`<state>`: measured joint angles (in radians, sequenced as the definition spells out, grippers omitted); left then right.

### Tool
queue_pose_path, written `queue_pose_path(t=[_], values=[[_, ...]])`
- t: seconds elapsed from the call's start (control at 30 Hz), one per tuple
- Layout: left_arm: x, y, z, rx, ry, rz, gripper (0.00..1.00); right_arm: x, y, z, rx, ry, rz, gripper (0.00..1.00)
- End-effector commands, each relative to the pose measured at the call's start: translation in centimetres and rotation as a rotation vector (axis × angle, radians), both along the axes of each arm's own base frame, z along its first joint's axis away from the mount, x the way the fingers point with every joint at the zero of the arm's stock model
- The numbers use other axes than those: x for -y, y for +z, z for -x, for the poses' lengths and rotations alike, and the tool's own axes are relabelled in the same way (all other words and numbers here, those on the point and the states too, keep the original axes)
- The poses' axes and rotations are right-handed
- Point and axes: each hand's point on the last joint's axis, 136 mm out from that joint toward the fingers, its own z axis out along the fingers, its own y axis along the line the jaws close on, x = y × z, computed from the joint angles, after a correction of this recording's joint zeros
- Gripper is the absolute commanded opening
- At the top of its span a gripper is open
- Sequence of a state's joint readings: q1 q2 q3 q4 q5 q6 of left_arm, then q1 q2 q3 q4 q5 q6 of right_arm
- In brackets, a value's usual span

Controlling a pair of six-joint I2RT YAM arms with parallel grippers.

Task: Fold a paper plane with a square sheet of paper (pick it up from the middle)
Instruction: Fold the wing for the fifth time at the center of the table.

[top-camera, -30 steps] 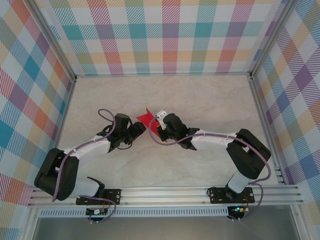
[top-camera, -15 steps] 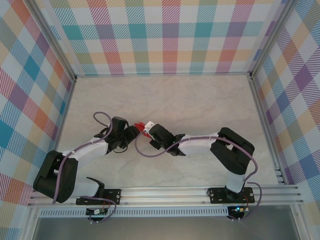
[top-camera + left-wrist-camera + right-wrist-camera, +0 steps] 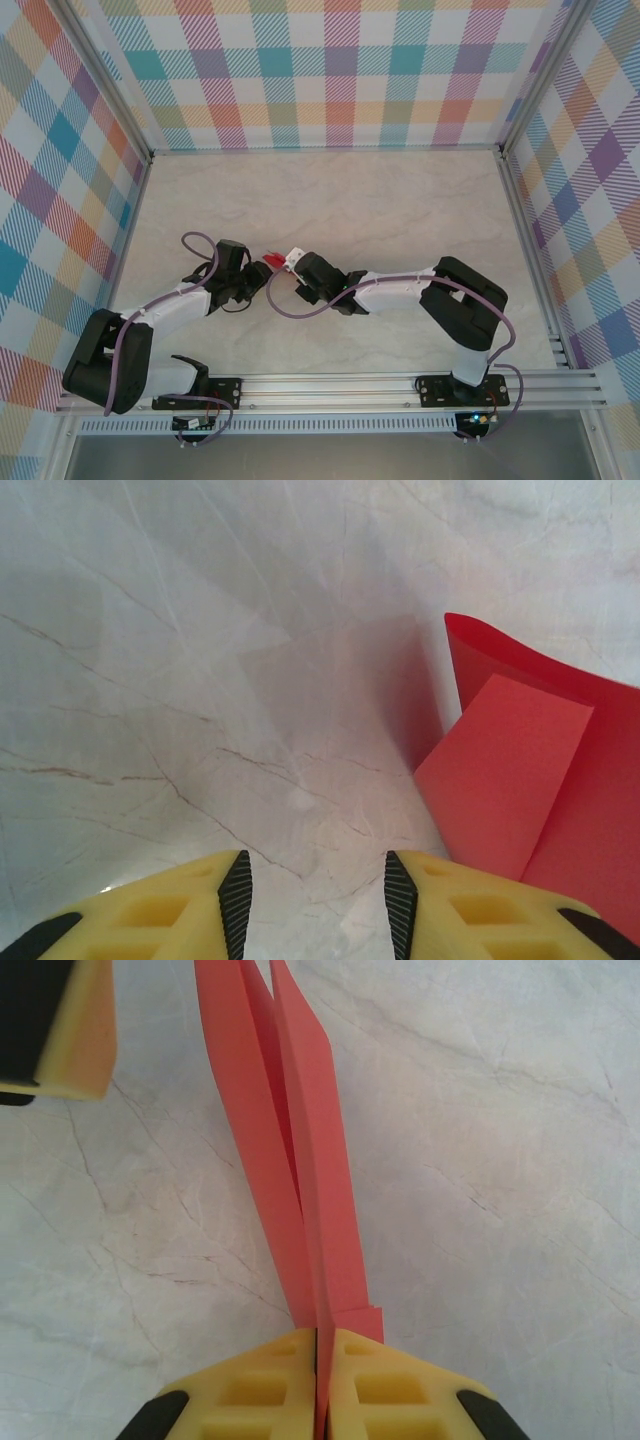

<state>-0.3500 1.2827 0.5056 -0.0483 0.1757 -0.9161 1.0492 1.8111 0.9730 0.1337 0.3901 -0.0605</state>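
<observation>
The red paper (image 3: 290, 1140) is folded into several long narrow layers and stands on edge above the marble table. My right gripper (image 3: 322, 1345) is shut on its near end, with the layers fanning apart farther out. From above only a small red sliver of the paper (image 3: 271, 262) shows, between the right gripper (image 3: 288, 263) and the left gripper (image 3: 262, 280). In the left wrist view the paper (image 3: 530, 780) hangs just right of my left gripper (image 3: 318, 910), which is open over bare table with nothing between its fingers. One left finger (image 3: 60, 1030) shows beside the paper's far end.
The pale marble table (image 3: 400, 200) is walled by checked panels on three sides. An aluminium rail (image 3: 330, 385) with both arm bases runs along the near edge. Purple cables loop off each forearm near the grippers.
Both grippers have shifted left, the right one carrying the red paper. The paper, broad and flat from above a second ago, now shows as a thin sliver.
</observation>
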Motion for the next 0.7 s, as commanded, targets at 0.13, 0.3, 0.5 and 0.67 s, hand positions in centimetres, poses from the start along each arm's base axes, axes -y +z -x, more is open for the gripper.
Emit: queue_pose_path(t=[0.13, 0.3, 0.5, 0.67], values=[[0.4, -0.7, 0.5, -0.026, -0.023, 0.029, 0.40, -1.4, 0.6, 2.0, -0.075, 0.057, -0.066, 0.10], [-0.2, -1.3, 0.8, -0.046, -0.007, -0.005, 0.39, -2.0, -0.2, 2.9, -0.149, 0.075, -0.087, 0.10], [-1.0, -1.4, 1.0, -0.051, 0.009, -0.042, 0.38, -2.1, -1.4, 3.2, -0.234, 0.047, -0.107, 0.09], [-1.9, -0.9, 1.4, -0.039, 0.028, -0.079, 0.38, -2.3, -1.4, 3.1, -0.362, 0.035, -0.193, 0.06]])
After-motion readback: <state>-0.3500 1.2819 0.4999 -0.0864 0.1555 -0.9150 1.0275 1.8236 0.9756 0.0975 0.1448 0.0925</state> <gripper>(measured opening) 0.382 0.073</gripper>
